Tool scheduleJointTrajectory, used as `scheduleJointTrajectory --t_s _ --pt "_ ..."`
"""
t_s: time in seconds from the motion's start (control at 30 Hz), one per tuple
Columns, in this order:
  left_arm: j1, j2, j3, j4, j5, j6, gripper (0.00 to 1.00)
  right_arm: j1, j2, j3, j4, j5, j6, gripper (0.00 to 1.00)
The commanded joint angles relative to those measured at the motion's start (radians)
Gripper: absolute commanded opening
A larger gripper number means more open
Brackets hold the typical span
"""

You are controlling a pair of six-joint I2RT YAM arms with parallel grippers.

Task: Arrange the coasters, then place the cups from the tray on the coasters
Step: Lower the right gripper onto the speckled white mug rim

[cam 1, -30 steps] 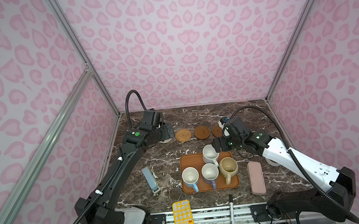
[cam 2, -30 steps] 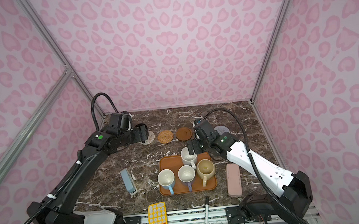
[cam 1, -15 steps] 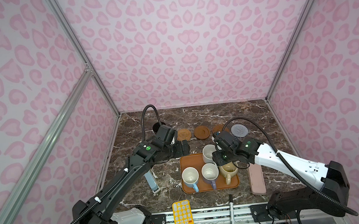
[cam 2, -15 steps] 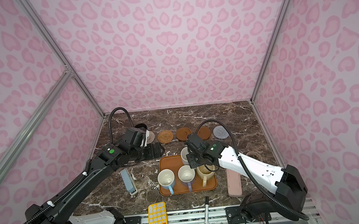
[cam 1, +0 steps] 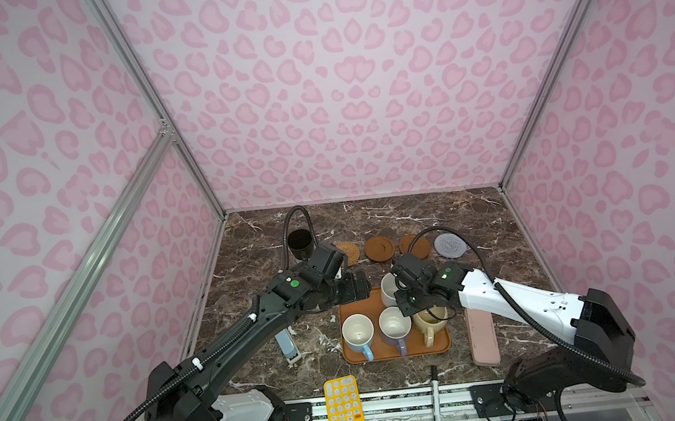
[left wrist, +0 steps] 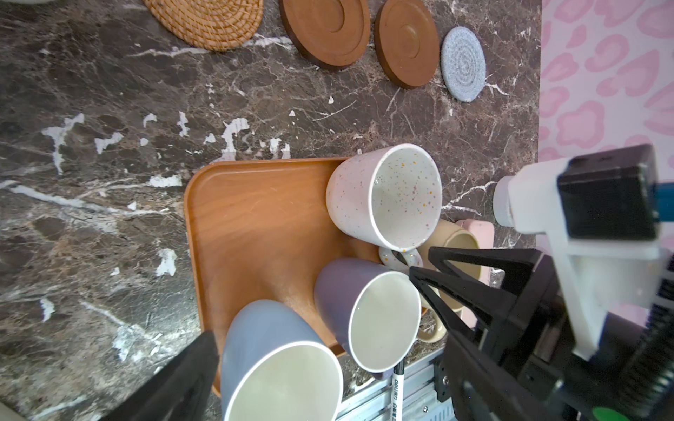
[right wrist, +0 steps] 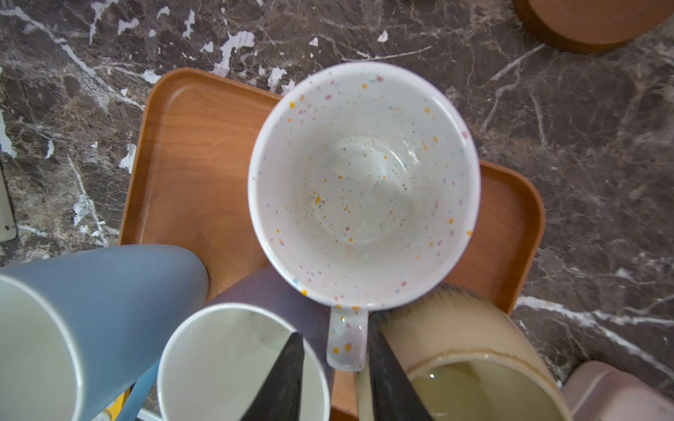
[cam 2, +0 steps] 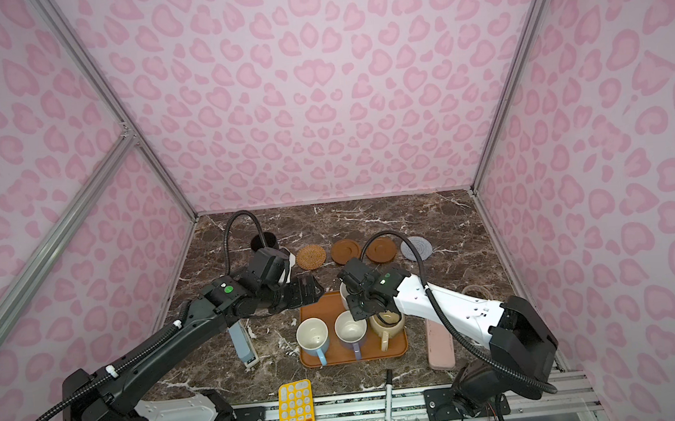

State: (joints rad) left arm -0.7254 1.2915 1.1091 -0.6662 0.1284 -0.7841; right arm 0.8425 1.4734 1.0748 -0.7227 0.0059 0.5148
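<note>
An orange-brown tray [cam 1: 381, 353] holds the speckled white cup [cam 1: 388, 290], the light blue cup [cam 1: 358, 332], the lavender cup [cam 1: 395, 325] and the beige cup [cam 1: 431, 322]. The black cup [cam 1: 300, 244] stands at the back left. Beside it lie the rattan coaster [cam 1: 350, 252], two wooden coasters [cam 1: 379, 248] [cam 1: 414, 246] and the grey-blue coaster [cam 1: 450, 244]. My right gripper [right wrist: 333, 339] straddles the speckled cup's handle [right wrist: 346, 339]. One finger is against the handle and a small gap shows at the other. My left gripper [cam 1: 355, 291] hangs open over the tray's back left corner, holding nothing.
A pink oblong case [cam 1: 483, 340] lies right of the tray and a small grey-blue block [cam 1: 287, 345] left of it. A yellow calculator [cam 1: 344, 406] and a marker [cam 1: 435, 394] sit at the front edge. Pink walls enclose three sides.
Both arms came forward from the coaster row to the tray. The black cup is left standing at the back left. My right gripper's jaws narrowed around the speckled cup's handle.
</note>
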Motion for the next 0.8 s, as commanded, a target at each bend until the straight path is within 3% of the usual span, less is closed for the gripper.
scheduleJointTrajectory --t_s 0.0,0.77 --pt "-0.002 0.004 0.005 0.034 -0.001 -0.012 0.98 0.000 0.021 -0.006 0.014 0.005 0.010 0.32" --pt "-0.006 0.029 0.015 0.046 -0.013 -0.016 0.99 -0.013 0.106 -0.004 0.051 0.038 0.010 0.28"
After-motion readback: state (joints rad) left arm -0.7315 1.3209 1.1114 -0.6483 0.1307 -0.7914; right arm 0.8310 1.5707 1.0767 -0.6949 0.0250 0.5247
